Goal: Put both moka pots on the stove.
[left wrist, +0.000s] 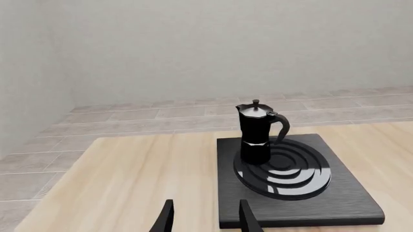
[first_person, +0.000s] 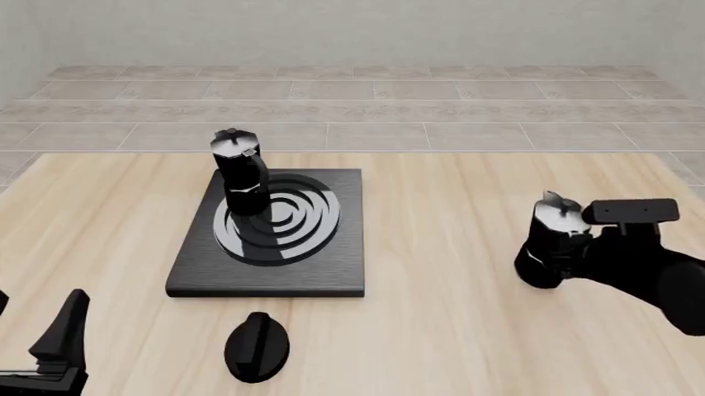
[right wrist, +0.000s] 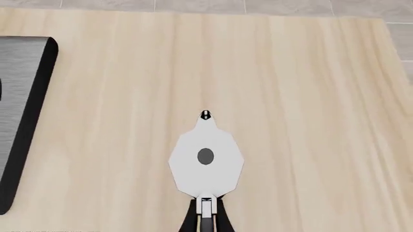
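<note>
One moka pot (first_person: 240, 172) (left wrist: 256, 130) stands upright on the back left of the ring burner of the stove (first_person: 330, 272) (left wrist: 348, 193). The other moka pot (first_person: 547, 247) is on the right side of the table, apart from the stove; in the right wrist view I look straight down on its silvery lid (right wrist: 205, 157). My right gripper (first_person: 573, 247) (right wrist: 205, 223) is shut on this pot at its handle. My left gripper (first_person: 39, 328) (left wrist: 206, 220) is open and holds nothing, near the front left edge, short of the stove.
A black oval knob (first_person: 257, 346) lies on the wooden table (first_person: 463, 190) just in front of the stove. The stove's corner (right wrist: 26, 121) shows in the right wrist view. A tiled floor and a pale wall lie beyond the table's far edge.
</note>
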